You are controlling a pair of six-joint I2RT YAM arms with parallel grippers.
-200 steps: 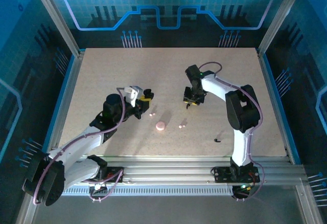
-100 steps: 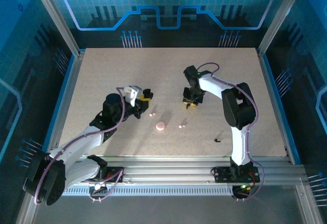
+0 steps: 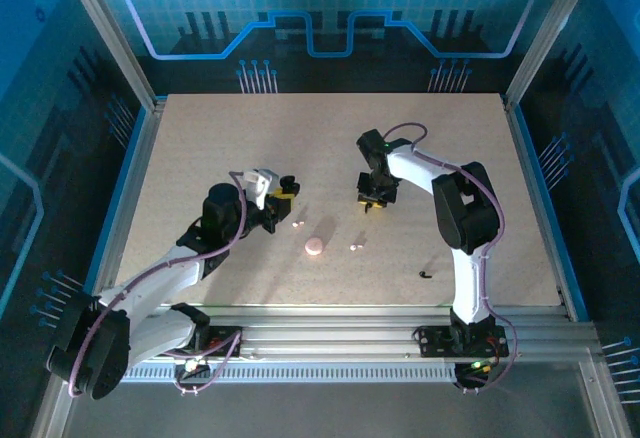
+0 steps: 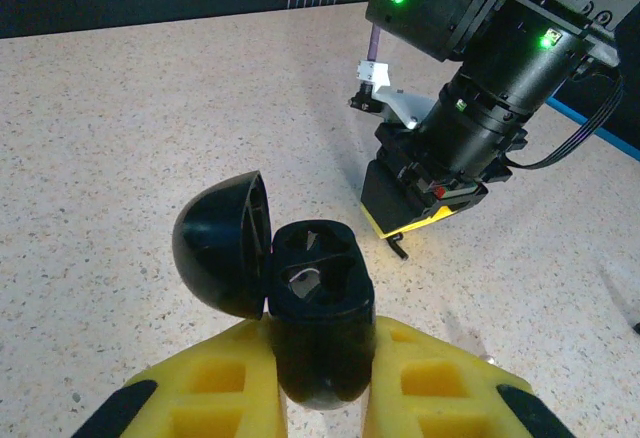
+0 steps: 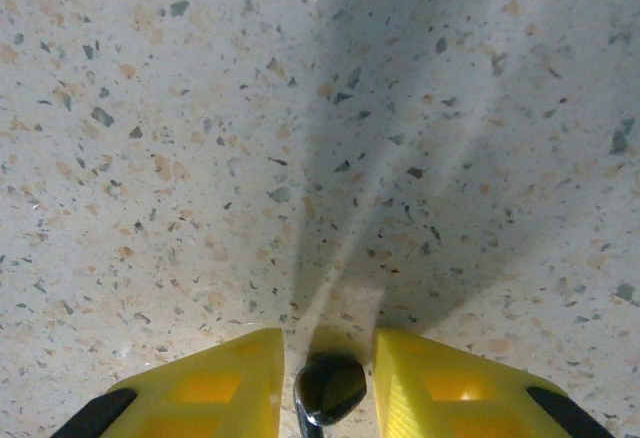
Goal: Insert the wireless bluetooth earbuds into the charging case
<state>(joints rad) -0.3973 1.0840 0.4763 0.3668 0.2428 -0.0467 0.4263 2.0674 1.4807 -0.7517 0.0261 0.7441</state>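
My left gripper (image 4: 318, 343) is shut on a black charging case (image 4: 315, 278), held upright with its lid (image 4: 222, 243) swung open to the left and both sockets showing. In the top view this gripper (image 3: 289, 191) sits left of centre. To its right, my right gripper (image 3: 370, 205) points down just above the table. Its yellow fingers (image 5: 225, 378) are still part open around a small black earbud (image 5: 332, 386), whose stem (image 4: 398, 248) pokes out below the jaws. Two whitish-pink earbuds (image 3: 297, 225) (image 3: 354, 247) and another black earbud (image 3: 426, 275) lie loose on the table.
A round pink case (image 3: 314, 246) lies shut between the two pale earbuds. The speckled beige table (image 3: 250, 138) is bounded by metal frame posts (image 3: 110, 38) and a rail along the near edge (image 3: 330, 343). The two grippers stand close together.
The right gripper's jaws have narrowed around the black earbud and its arm has edged slightly left. The left arm and the case have not moved.
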